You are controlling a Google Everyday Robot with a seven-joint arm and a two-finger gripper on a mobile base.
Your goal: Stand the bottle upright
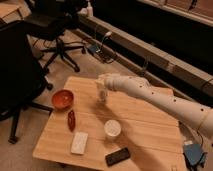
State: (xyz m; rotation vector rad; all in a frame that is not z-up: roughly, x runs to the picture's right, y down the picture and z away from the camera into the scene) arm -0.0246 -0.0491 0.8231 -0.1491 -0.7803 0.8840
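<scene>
Whitish plastic, slim and small, the bottle (102, 95) looks upright near the far edge of the pale wooden tabletop (150, 125), with the white arm's claw (102, 88) right over its top. Whether the claw grips it, I cannot tell. The standing seems nearly done; letting go and pulling clear remain. A round white cup (112, 128) sits nearer the middle.

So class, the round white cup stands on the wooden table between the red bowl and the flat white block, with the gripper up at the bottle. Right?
Not quite. The camera view shows the round white cup to the right of the flat white block, above the black phone; the dark red object lies between red bowl and block. The gripper is at the slim whitish bottle on the wooden table.
</scene>
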